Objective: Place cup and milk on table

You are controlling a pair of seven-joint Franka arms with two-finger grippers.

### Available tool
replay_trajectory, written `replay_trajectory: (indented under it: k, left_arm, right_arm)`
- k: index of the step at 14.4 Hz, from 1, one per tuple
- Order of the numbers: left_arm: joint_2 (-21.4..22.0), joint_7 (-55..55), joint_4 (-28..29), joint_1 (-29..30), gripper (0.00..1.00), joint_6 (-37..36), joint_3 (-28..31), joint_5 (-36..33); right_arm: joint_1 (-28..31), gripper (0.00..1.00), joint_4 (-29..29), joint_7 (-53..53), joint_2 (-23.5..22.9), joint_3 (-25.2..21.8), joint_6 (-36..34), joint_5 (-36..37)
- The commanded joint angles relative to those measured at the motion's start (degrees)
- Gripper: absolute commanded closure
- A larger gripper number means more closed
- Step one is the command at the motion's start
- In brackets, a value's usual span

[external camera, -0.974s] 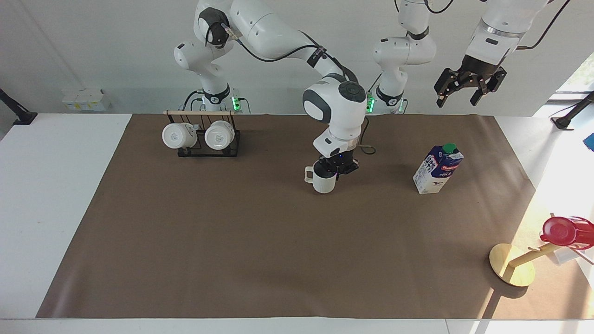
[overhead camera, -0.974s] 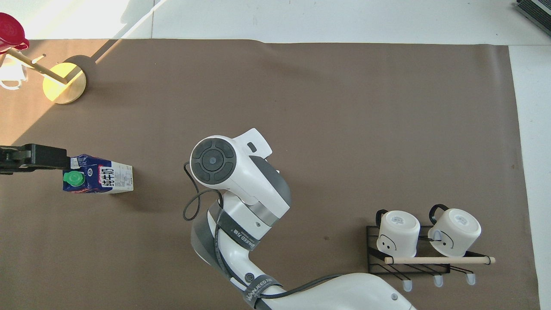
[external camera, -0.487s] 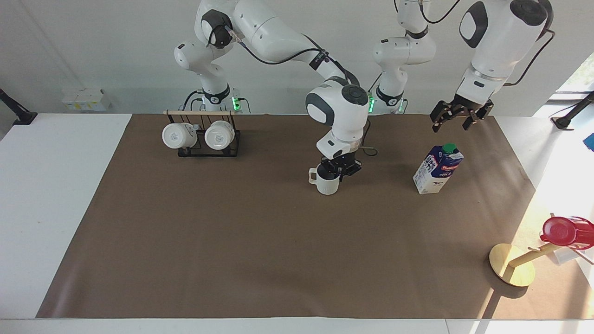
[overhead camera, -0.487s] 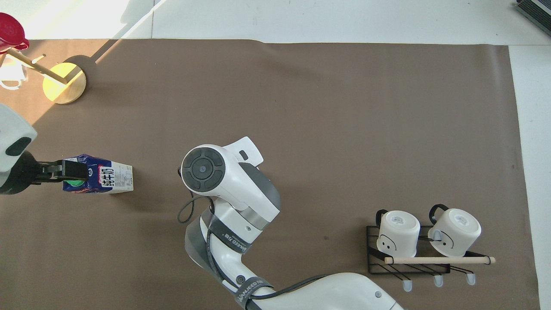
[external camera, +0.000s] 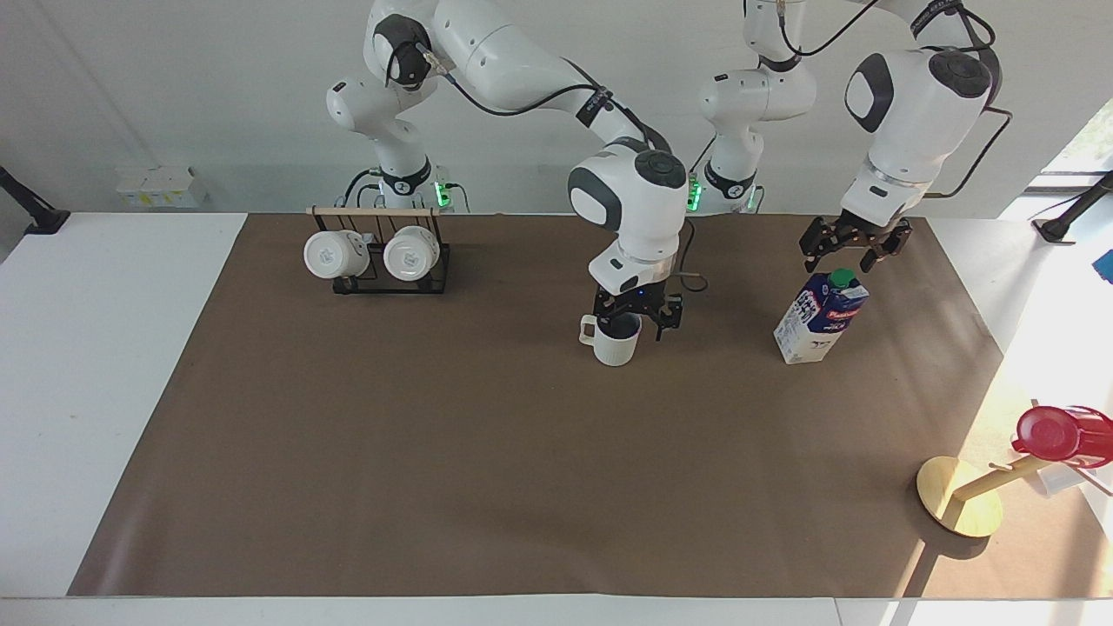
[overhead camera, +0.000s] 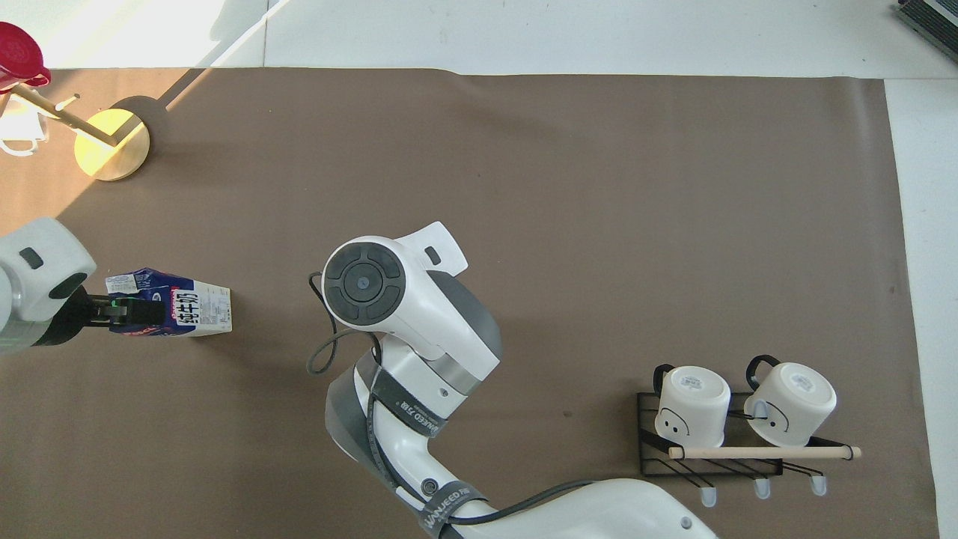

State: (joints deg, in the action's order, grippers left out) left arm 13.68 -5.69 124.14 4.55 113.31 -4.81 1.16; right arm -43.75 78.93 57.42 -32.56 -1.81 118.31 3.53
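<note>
Right gripper (external camera: 637, 318) hangs open over the cup (external camera: 613, 342). Left gripper (external camera: 854, 249) hangs open over the milk (external camera: 820, 317); tall, tippy, grab its sides.

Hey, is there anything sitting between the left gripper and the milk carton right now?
Nothing visible. The left gripper hangs just above the milk, near its green cap, with no other thing between them. The cup stands apart under the right gripper.
</note>
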Motion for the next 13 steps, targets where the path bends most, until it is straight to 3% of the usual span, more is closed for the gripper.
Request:
replay_trajectory:
  k: [1, 4, 8, 13]
  left_arm:
    - [2.15, -2.66, 2.68, 1.87, 0.0, 2.53, -0.64, -0.02]
    - [2.05, -2.66, 6.1, 1.87, 0.0, 6.48, -0.64, 0.07]
    - [2.06, -2.57, 6.2, 1.78, 0.0, 6.58, -0.64, -0.02]
    - [0.39, -2.31, 6.2, 1.17, 0.0, 8.6, -0.73, 0.07]
  right_arm:
    - [2.35, 0.0, 1.83, 1.29, 4.69, 0.49, -0.72, -0.11]
    - [6.39, 0.0, 8.23, 0.06, 12.23, 0.58, -0.72, -0.19]
    - [12.8, 0.0, 14.48, -3.53, 20.76, 0.58, -2.2, -0.19]
    - [22.37, 0.0, 15.02, -15.47, 27.45, 0.67, -10.11, -0.37]
